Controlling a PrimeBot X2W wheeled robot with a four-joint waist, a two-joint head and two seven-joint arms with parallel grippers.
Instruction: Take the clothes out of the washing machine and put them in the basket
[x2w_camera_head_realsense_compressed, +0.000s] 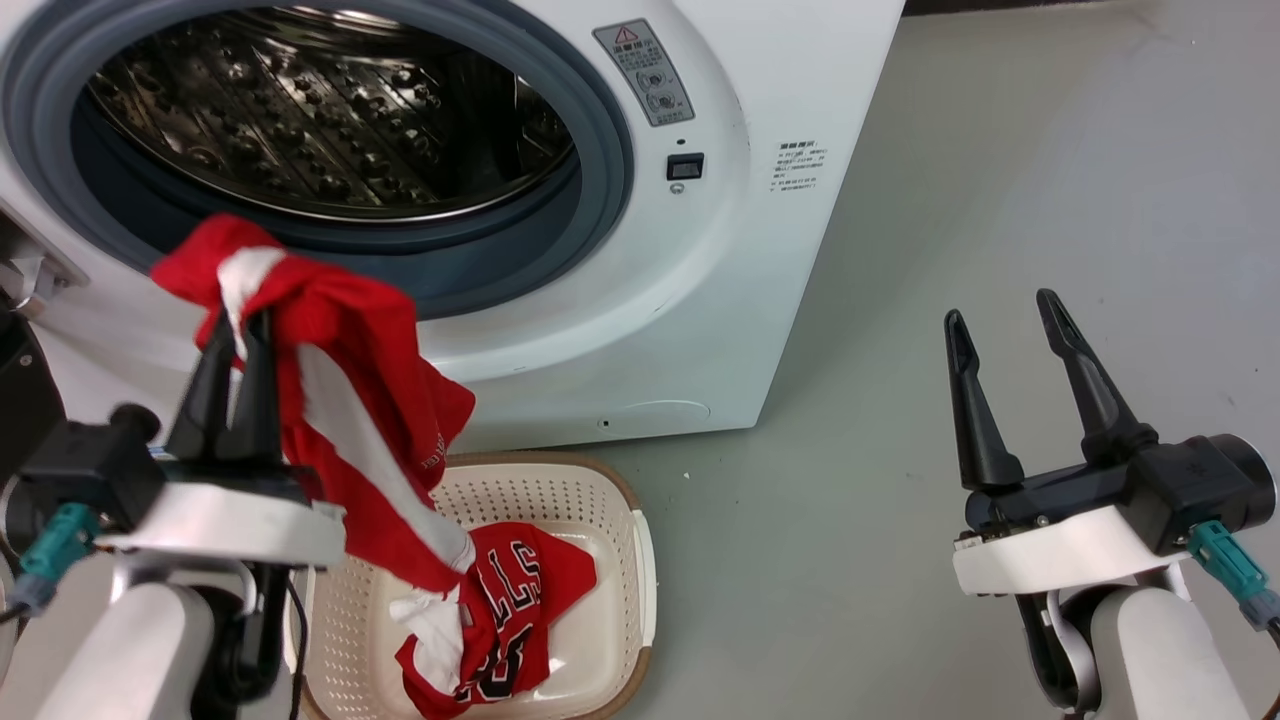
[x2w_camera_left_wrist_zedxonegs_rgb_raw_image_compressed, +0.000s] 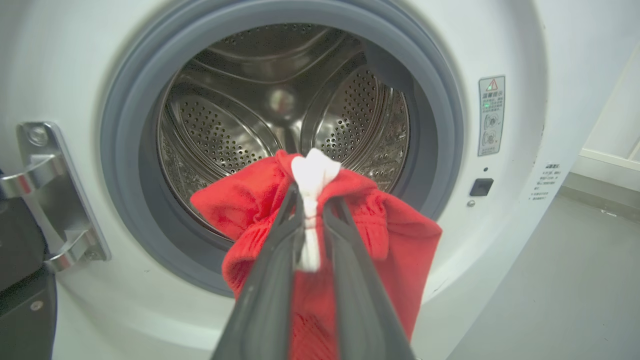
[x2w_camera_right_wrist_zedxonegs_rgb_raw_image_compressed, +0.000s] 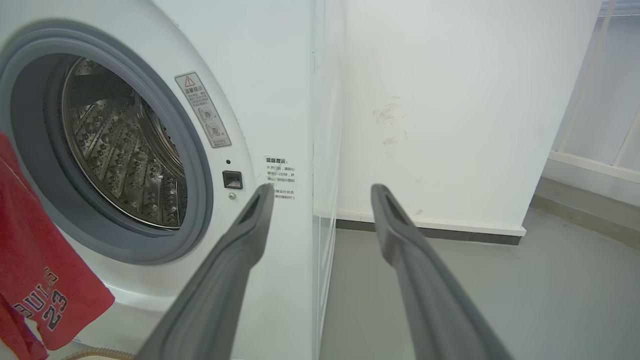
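The white washing machine (x2w_camera_head_realsense_compressed: 700, 250) stands in front of me, porthole open, its steel drum (x2w_camera_left_wrist_zedxonegs_rgb_raw_image_compressed: 285, 110) bare inside. My left gripper (x2w_camera_head_realsense_compressed: 240, 335) is shut on a red garment (x2w_camera_head_realsense_compressed: 360, 400) with white stripes, which hangs from the fingers (x2w_camera_left_wrist_zedxonegs_rgb_raw_image_compressed: 280, 260) in front of the porthole and above the basket. The same cloth (x2w_camera_right_wrist_zedxonegs_rgb_raw_image_compressed: 30, 260) shows lettering at the left edge of the right wrist view. A second red garment (x2w_camera_head_realsense_compressed: 510, 610) with black lettering lies in the cream basket (x2w_camera_head_realsense_compressed: 600, 520) on the floor below the machine. My right gripper (x2w_camera_head_realsense_compressed: 1000, 320) is open and holds nothing, off to the right.
A metal door hinge (x2w_camera_left_wrist_zedxonegs_rgb_raw_image_compressed: 55, 195) and part of the dark door sit at the machine's left. Grey floor (x2w_camera_head_realsense_compressed: 1000, 150) spreads right of the machine. A white wall (x2w_camera_right_wrist_zedxonegs_rgb_raw_image_compressed: 450, 110) and a railing stand behind it.
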